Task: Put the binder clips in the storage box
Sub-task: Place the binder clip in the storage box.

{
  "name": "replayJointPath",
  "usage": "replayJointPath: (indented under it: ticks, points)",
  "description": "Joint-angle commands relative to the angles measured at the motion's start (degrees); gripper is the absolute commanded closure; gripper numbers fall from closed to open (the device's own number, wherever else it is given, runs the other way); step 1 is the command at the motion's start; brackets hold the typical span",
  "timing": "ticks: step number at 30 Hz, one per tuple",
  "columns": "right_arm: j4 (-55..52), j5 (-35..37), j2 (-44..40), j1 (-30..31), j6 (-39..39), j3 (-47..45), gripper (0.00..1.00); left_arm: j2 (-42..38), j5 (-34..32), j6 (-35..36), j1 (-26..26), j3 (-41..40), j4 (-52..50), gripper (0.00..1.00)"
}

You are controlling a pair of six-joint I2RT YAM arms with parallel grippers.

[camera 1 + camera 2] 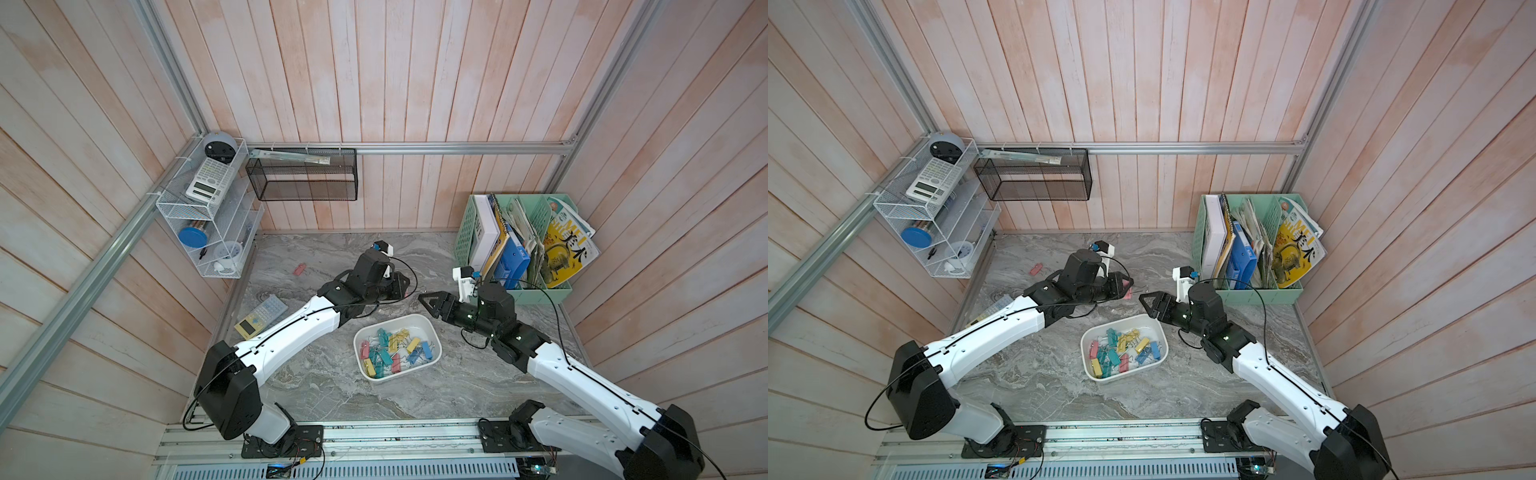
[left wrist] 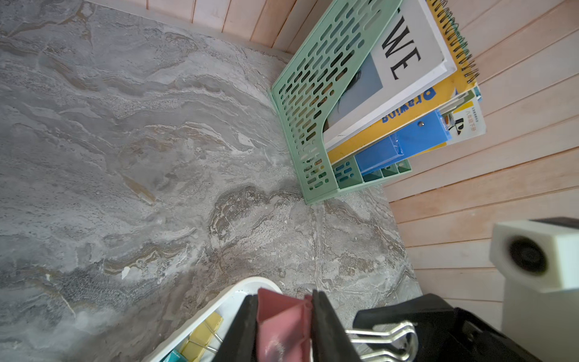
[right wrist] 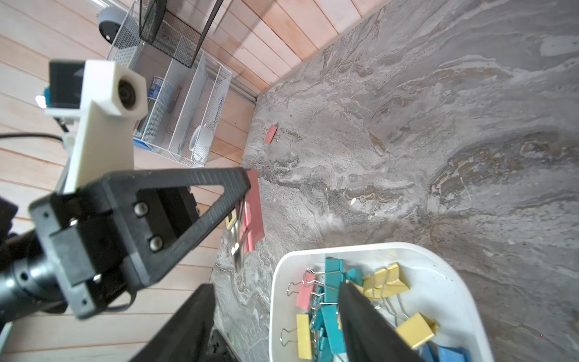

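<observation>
The left fingers (image 2: 327,326) are clamped on a pink binder clip (image 2: 282,322) just up-left of the storage box (image 1: 409,322), which sits lower centre in both top views; released here, it probably lands on the bench (image 1: 332,386); the right fingers (image 3: 366,319), apart and empty, hover near enough to collide; a loose pink clip (image 1: 299,269) lies upper left.

Both top views: high overhead, pitched down toward the far wall, far enough to hold the whole tabletop (image 1: 324,386); near-identical, offset sideways.

Left wrist view: close above the tabletop, facing far-right at the file basket (image 2: 300,103).

Right wrist view: close, facing far-left at the wire shelf (image 3: 200,103); foreground blurred, so its height is uncertain.

Both wrist views share the storage box (image 2: 250,282) and the pink binder clip (image 2: 283,322).
</observation>
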Motion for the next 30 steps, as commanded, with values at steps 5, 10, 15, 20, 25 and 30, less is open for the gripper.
replayJointPath:
  ticks: [5, 10, 15, 20, 25, 30]
  points:
    - [4.5, -0.6, 2.6, 0.4, 0.5, 4.1, 0.74, 0.2, -1.6, -0.8, -1.9, 1.0, 2.3, 0.83]
    - [4.0, -0.2, 2.3, 0.7, 0.0, 4.4, 0.91, -0.7, -1.0, -1.3, -2.6, -0.1, 3.6, 0.82]
    - [1.5, 0.4, 1.4, 1.4, -1.4, 5.3, 1.0, -2.7, -1.8, -0.9, -2.6, -1.6, 5.2, 0.51]
    - [-6.6, 5.3, -0.4, 4.0, -6.3, 6.4, 1.0, -6.6, -6.6, 1.4, -1.2, -3.2, 4.6, 0.13]
    - [-21.1, 17.2, -0.8, 10.0, -16.4, 8.0, 1.0, -11.8, -6.8, 1.0, 6.2, -7.8, 3.9, 0.0]
    - [-32.3, 24.3, 3.5, 12.0, -25.6, 10.6, 1.0, -14.6, -8.6, 2.4, 11.0, -11.0, 1.8, 0.0]
